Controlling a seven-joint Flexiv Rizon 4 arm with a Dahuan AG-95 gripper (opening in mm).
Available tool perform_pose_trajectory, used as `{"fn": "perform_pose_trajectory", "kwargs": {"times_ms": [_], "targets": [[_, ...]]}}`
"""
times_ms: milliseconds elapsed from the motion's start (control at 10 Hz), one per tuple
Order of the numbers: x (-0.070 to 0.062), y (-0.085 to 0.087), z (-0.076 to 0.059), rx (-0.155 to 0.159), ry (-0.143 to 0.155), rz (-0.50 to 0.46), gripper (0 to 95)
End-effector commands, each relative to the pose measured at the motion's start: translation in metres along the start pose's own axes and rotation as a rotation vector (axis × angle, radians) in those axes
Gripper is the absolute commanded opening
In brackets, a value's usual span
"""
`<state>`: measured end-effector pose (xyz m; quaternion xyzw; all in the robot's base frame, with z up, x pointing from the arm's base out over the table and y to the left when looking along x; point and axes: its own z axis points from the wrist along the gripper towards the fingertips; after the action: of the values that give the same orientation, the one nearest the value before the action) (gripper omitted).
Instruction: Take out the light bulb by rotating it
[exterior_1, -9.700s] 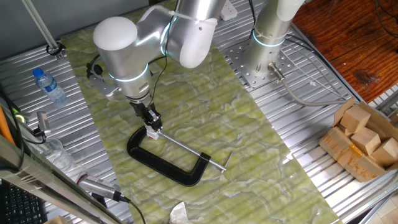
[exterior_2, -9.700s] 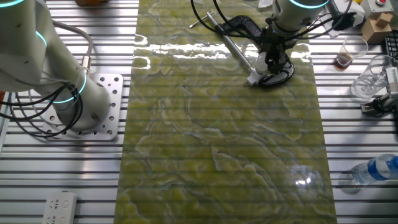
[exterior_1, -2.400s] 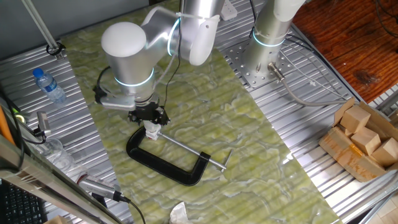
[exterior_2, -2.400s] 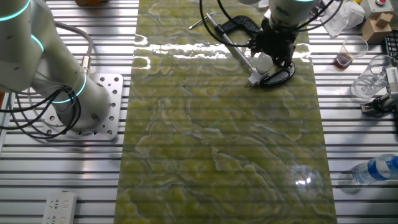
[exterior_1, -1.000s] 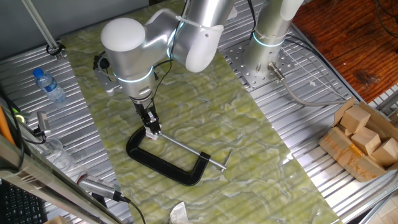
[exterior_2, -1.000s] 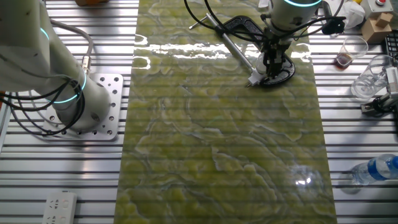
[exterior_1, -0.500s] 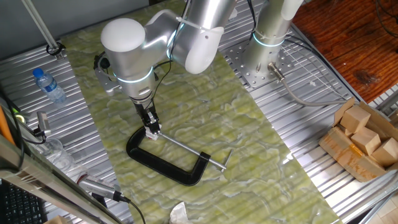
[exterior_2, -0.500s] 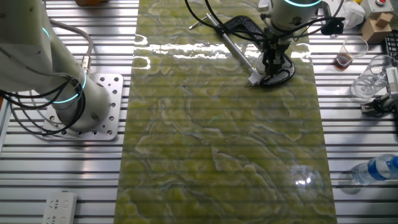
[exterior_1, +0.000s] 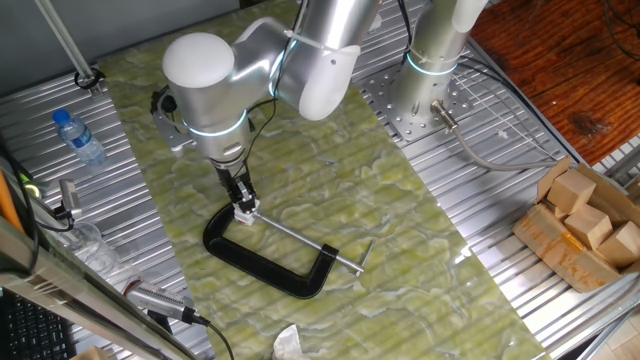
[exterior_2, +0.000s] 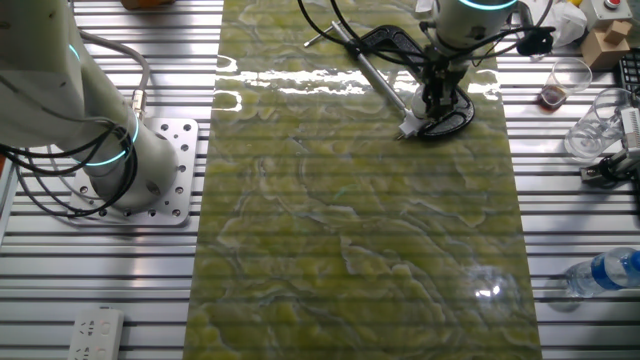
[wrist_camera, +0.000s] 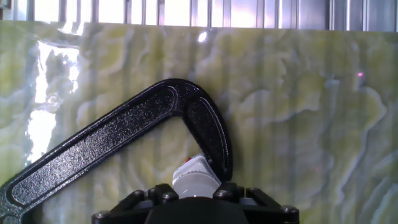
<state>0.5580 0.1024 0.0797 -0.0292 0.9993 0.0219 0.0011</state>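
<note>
My claw (exterior_1: 243, 203) points straight down at one end of the black clamp (exterior_1: 262, 262), which lies flat on the green mat (exterior_1: 330, 200) covering the worktop (exterior_1: 480, 180). The fingers (exterior_2: 436, 97) sit close together around something white at the clamp's jaw end; in the hand view the socket (wrist_camera: 196, 176) shows just below the clamp's bend, right against my claw housing. The bulb itself I cannot make out clearly, hidden between my fingers, so I cannot tell whether I am pinching it. The clamp's screw rod (exterior_1: 310, 243) runs off to the right. A bottle (exterior_1: 78, 137) stands far left and wooden blocks (exterior_1: 585, 215) sit in a box at right.
</note>
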Motion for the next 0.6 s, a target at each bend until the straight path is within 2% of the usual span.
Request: {"fn": "perform_pose_trajectory", "kwargs": {"times_ms": [100, 300, 600], "targets": [[0.0005, 0.0002, -0.0007, -0.003, 0.006, -0.064, 0.0], [0.0004, 0.0004, -0.0018, 0.009, 0.007, -0.243, 0.0], [0.0007, 0.0003, -0.0014, 0.014, 0.014, -0.426, 0.0]]}}
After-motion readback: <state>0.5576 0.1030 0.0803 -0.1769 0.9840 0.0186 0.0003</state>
